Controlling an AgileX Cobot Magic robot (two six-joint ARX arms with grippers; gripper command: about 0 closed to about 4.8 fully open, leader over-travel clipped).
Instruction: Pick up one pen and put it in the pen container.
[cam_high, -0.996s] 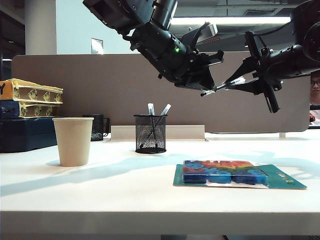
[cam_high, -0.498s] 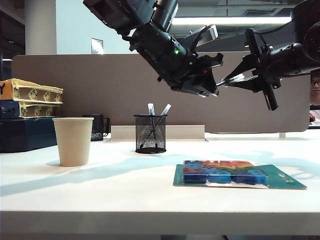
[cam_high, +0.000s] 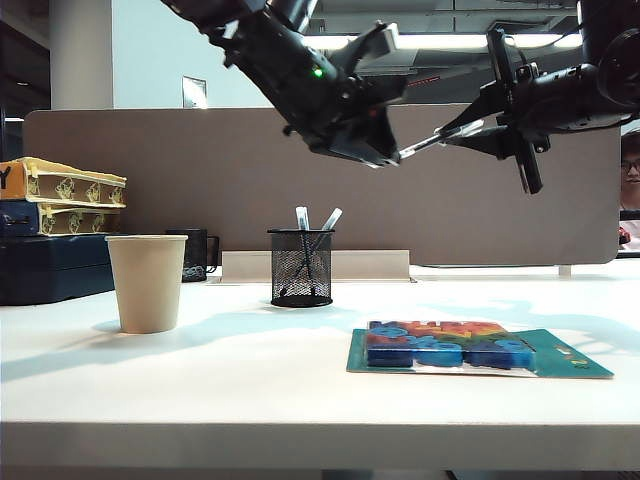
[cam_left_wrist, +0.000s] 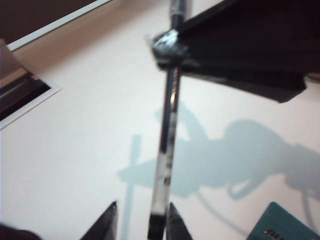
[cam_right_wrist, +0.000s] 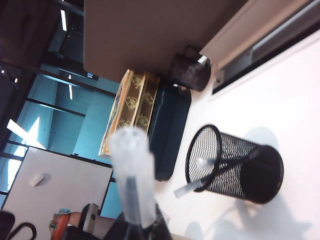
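Both arms hang high above the white table (cam_high: 300, 380), meeting near mid-air. The right gripper (cam_high: 478, 128), up on the right side, is clamped on the pen (cam_high: 440, 137); the pen runs nearly level, its free end reaching toward the left gripper (cam_high: 385, 150). From the left wrist camera the pen (cam_left_wrist: 167, 145) passes between the left fingers (cam_left_wrist: 107, 222), which stand apart on either side of it; the picture is blurred, so whether a finger grazes the barrel I can't say. From the right wrist camera the pen's pale cap end (cam_right_wrist: 131, 170) juts out over the table. The pen container (cam_high: 301, 266), a black mesh cup, stands well below on the table with two pens already leaning inside. Paper cup (cam_high: 147, 283) to its left, colourful block on a teal card (cam_high: 450, 345) nearer front right.
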